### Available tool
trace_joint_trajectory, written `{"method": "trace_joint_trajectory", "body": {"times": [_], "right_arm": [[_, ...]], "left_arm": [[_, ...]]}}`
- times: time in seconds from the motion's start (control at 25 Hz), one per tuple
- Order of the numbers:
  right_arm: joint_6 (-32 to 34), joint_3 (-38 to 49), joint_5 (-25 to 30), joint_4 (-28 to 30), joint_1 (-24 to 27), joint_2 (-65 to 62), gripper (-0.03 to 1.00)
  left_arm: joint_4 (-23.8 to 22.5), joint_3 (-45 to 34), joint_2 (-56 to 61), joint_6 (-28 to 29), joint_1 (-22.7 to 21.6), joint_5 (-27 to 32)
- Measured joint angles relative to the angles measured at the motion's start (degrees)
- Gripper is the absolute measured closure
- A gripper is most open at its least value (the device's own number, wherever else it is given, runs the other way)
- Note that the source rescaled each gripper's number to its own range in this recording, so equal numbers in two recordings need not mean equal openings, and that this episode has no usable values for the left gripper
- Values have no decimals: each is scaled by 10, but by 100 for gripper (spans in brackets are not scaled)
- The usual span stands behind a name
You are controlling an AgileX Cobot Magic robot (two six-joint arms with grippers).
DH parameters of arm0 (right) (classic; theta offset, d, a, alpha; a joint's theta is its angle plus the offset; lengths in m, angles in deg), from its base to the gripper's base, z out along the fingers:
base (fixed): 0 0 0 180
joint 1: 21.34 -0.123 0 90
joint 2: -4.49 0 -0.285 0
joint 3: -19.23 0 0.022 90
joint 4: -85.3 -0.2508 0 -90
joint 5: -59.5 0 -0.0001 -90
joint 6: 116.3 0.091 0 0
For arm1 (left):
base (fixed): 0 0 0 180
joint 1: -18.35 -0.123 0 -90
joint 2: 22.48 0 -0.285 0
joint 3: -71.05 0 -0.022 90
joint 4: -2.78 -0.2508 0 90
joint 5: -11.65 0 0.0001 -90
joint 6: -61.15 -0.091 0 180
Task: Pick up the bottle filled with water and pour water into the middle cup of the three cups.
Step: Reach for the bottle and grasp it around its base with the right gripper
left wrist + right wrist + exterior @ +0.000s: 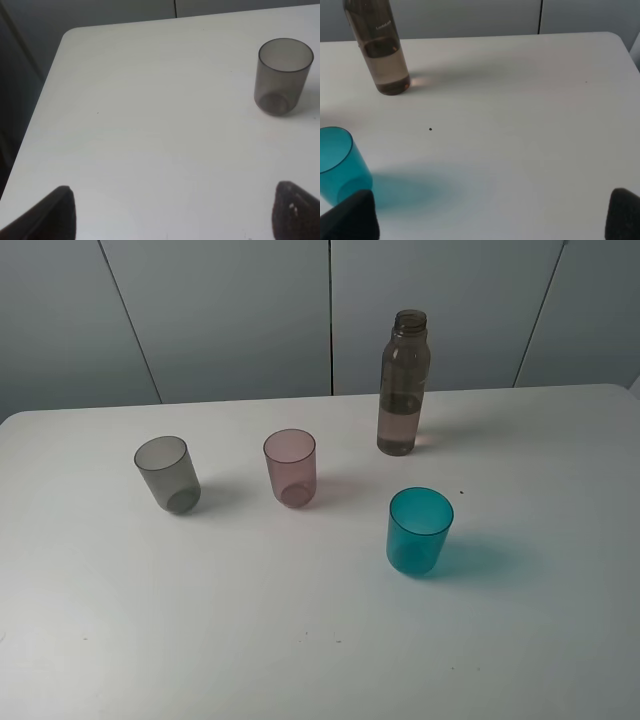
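I am holding my right fingers and left fingers wide apart, gripping nothing. The bottle is standing on the table at two o'clock from the middle cup. Grasping it probably comes next.

From where I stand this reads as a plain lab or test room: 1 white table in front of flat grey wall panels with dark seams, evenly lit.
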Motion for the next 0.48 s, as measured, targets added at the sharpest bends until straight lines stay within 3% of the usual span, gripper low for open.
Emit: {"method": "trace_joint_trajectory", "body": {"times": [0.48], "right_arm": [[0, 0, 0, -1, 0, 0, 4]], "left_arm": [[0, 0, 0, 0, 0, 0]]}}
